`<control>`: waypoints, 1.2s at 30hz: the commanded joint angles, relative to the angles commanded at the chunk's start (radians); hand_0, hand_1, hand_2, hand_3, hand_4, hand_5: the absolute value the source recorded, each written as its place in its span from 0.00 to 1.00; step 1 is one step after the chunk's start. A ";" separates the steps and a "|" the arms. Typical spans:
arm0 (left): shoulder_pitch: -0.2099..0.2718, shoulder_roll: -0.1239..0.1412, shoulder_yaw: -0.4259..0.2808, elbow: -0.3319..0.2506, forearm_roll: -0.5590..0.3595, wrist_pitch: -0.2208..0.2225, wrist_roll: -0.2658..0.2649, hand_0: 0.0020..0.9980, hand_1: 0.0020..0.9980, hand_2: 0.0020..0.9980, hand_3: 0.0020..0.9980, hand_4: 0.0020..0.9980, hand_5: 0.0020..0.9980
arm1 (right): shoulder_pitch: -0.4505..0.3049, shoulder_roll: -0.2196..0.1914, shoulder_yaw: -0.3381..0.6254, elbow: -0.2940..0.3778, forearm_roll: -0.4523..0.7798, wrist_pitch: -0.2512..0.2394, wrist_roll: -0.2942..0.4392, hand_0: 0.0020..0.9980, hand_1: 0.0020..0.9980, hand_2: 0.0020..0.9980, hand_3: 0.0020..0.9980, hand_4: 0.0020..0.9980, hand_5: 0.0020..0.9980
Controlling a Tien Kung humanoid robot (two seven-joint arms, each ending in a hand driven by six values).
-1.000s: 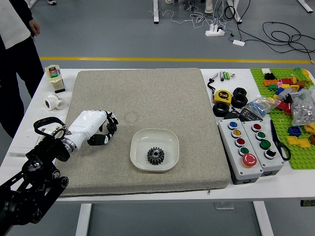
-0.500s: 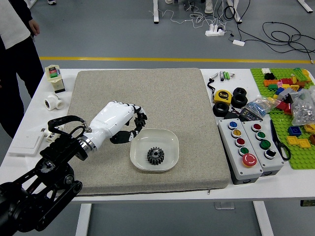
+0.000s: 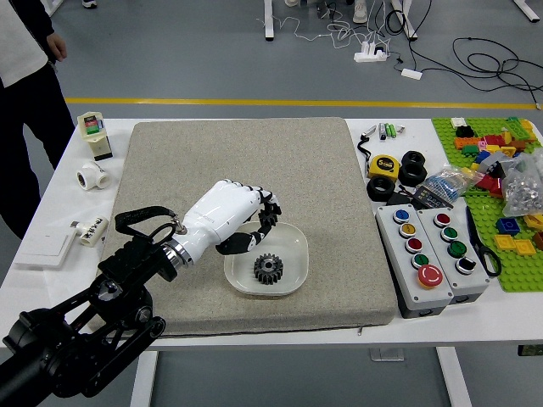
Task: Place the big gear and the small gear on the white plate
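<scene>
Head view: the left hand (image 3: 226, 212) has moved from the left part of the grey mat (image 3: 195, 301) to the far-left side of the white plate (image 3: 294, 256), and overlaps its rim as I see it. One dark gear (image 3: 268, 269) lies on the plate, unmoved; whether it is the big or small one, I cannot tell. Hand state: cannot tell if released, clenched or grasping. The other gear cannot be made out; the hand may carry it. Judged consequence: placing stage reached. If loaded, lower and release clear of the first gear. A person's hand (image 3: 57, 47) hangs beyond the table.
</scene>
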 joint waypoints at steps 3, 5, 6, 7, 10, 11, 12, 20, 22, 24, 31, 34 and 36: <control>-0.002 -0.001 0.000 0.011 0.000 -0.002 0.005 0.44 0.64 0.78 0.81 0.83 0.14 | 0.001 -0.001 -0.001 0.000 0.000 0.000 0.000 0.60 0.61 0.70 0.55 0.76 0.66; -0.001 -0.002 -0.004 0.020 0.000 0.001 0.006 0.44 0.64 0.78 0.81 0.83 0.14 | 0.003 -0.002 -0.001 0.000 0.000 0.000 0.001 0.60 0.61 0.70 0.55 0.76 0.66; -0.002 -0.001 -0.004 0.021 0.000 0.004 0.006 0.44 0.64 0.78 0.81 0.83 0.14 | 0.003 -0.002 0.000 0.000 0.000 0.000 0.001 0.60 0.61 0.70 0.55 0.76 0.66; -0.001 -0.001 -0.005 0.020 0.000 0.005 0.006 0.46 0.65 0.80 0.84 0.84 0.14 | 0.004 -0.002 0.001 0.000 -0.001 0.000 0.001 0.60 0.61 0.70 0.55 0.76 0.66; -0.001 0.001 -0.008 0.016 0.000 0.006 0.005 0.46 0.65 0.80 0.84 0.84 0.14 | 0.005 -0.003 0.002 0.000 0.001 -0.001 0.001 0.60 0.61 0.70 0.55 0.76 0.66; -0.001 0.002 -0.009 0.014 0.000 0.006 0.004 0.46 0.65 0.80 0.84 0.84 0.14 | 0.005 -0.003 0.001 0.000 0.002 -0.002 0.002 0.60 0.61 0.70 0.55 0.76 0.66; -0.001 0.003 -0.009 0.013 0.000 0.006 0.003 0.46 0.65 0.80 0.84 0.84 0.14 | 0.006 -0.003 0.001 0.000 0.003 -0.002 0.002 0.60 0.61 0.70 0.55 0.76 0.66; 0.003 0.005 -0.016 0.005 0.000 0.020 0.002 0.47 0.66 0.81 0.84 0.84 0.15 | 0.006 -0.002 0.001 0.000 0.002 -0.002 0.001 0.60 0.61 0.70 0.55 0.76 0.66; 0.003 0.005 -0.018 0.005 0.000 0.023 0.002 0.47 0.66 0.81 0.84 0.84 0.15 | 0.006 -0.002 0.001 0.000 0.003 -0.002 0.001 0.60 0.61 0.70 0.55 0.76 0.66; 0.005 0.005 -0.024 0.005 0.000 0.031 0.003 0.47 0.66 0.81 0.84 0.84 0.15 | 0.007 -0.002 0.001 0.000 0.002 -0.002 0.001 0.60 0.61 0.70 0.55 0.76 0.66; 0.019 -0.002 -0.072 0.007 0.000 0.067 0.012 0.50 0.68 0.84 0.83 0.84 0.16 | 0.006 -0.003 -0.001 0.000 0.005 -0.003 0.001 0.60 0.61 0.70 0.55 0.76 0.65; 0.030 -0.009 -0.111 0.011 0.000 0.080 0.018 0.50 0.68 0.84 0.83 0.84 0.16 | 0.006 -0.002 -0.002 0.000 0.007 -0.003 0.002 0.60 0.61 0.70 0.55 0.76 0.65; 0.041 -0.016 -0.150 0.017 0.000 0.089 0.022 0.50 0.68 0.84 0.83 0.84 0.16 | 0.006 -0.002 -0.001 0.000 0.007 -0.003 0.001 0.60 0.61 0.70 0.55 0.76 0.65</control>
